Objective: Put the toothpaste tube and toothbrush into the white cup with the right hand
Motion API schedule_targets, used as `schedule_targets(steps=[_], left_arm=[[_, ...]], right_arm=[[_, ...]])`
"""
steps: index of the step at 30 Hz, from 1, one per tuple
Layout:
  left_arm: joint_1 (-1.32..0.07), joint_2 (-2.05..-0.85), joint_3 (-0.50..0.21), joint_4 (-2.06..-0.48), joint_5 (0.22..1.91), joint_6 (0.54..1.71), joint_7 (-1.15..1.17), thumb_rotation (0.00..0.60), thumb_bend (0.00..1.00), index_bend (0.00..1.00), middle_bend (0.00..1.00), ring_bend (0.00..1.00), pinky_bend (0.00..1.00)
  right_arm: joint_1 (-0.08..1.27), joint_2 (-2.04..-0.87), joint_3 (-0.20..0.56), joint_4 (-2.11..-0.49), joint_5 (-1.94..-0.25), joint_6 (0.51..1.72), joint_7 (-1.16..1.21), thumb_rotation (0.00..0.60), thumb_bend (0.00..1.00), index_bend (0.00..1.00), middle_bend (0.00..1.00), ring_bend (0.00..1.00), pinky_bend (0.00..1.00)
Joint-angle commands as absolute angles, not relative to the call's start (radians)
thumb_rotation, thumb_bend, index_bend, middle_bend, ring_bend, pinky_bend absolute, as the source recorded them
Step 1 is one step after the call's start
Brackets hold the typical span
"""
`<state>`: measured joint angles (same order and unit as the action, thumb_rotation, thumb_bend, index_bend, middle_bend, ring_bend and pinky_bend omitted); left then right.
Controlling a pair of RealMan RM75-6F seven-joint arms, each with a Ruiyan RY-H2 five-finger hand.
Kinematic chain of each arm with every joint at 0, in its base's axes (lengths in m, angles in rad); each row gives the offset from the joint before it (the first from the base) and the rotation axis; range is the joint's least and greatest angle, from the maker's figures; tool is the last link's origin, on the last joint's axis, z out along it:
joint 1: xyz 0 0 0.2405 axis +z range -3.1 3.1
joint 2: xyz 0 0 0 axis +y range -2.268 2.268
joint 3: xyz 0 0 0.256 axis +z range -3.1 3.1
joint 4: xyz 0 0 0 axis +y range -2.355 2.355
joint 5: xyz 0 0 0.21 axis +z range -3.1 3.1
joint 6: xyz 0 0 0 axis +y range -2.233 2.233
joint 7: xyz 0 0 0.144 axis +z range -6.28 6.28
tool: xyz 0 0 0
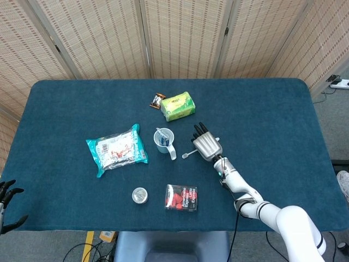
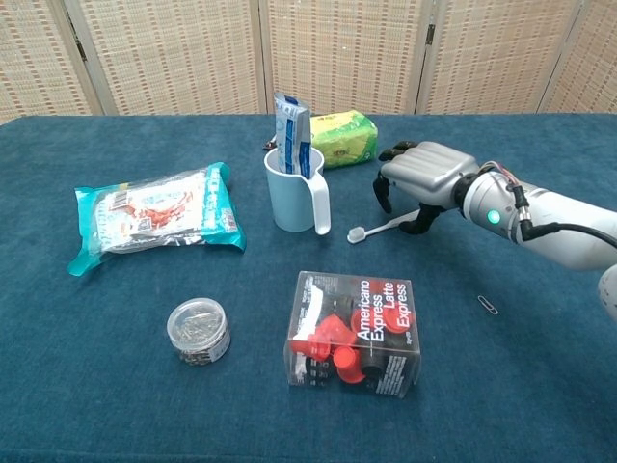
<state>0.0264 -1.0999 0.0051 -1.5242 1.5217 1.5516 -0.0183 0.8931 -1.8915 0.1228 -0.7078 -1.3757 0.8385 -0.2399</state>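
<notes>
On a blue-covered table [image 1: 272,109], the right robot hand [image 1: 206,146] hovers palm-down over the handle end of a white toothbrush [image 2: 378,228], its dark fingers [image 2: 385,192] curled downward around it; whether the brush is actually gripped cannot be told, and its head lies on the cloth, pointing toward the white cup [image 2: 295,189]. The cup stands just at 9 o'clock of the robot hand, with the toothpaste tube [image 2: 290,131] already upright inside it and rising above the rim. At 12 o'clock of the cup sits a green packet [image 1: 178,106] with a small brown wrapper [image 1: 157,100] beside it; at 9 o'clock lies a teal snack bag [image 1: 116,149]. Toward 6 o'clock are a clear box [image 2: 358,332] labelled Americano Express and, at 7 o'clock, a small round tin [image 2: 198,330]. A paper clip [image 2: 488,304] lies near the right forearm. The left robot hand [image 1: 6,197] shows only at the head view's lower left edge, off the table, fingers spread and empty.
</notes>
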Motion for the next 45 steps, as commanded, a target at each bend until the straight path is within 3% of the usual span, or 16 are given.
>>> schedule_targets(steps=[1, 13, 30, 45], left_arm=[[0.026, -1.102, 0.006, -1.523, 1.522, 1.550, -0.018, 0.600, 0.20, 0.32, 0.16, 0.13, 0.16], [0.026, -1.107, 0.006, -1.513, 1.519, 1.546, -0.024, 0.600, 0.20, 0.32, 0.16, 0.13, 0.16], [0.028, -1.110, 0.007, -1.508, 1.519, 1.546, -0.026, 0.600, 0.20, 0.32, 0.16, 0.13, 0.16], [0.029, -1.111, 0.009, -1.512, 1.521, 1.545, -0.022, 0.600, 0.20, 0.32, 0.16, 0.13, 0.16]], right_arm=[[0.890, -1.902, 0.117, -0.690, -1.388, 0.852, -0.234, 0.600, 0.24, 0.49, 0.32, 0.08, 0.04], [0.897, -1.944, 0.113, -0.619, -1.406, 0.840, -0.201, 0.600, 0.25, 0.49, 0.32, 0.08, 0.04], [0.891, -1.957, 0.102, -0.584, -1.429, 0.842, -0.188, 0.600, 0.34, 0.49, 0.32, 0.08, 0.04], [0.867, -1.962, 0.111, -0.574, -1.433, 0.885, -0.152, 0.600, 0.36, 0.58, 0.35, 0.10, 0.04]])
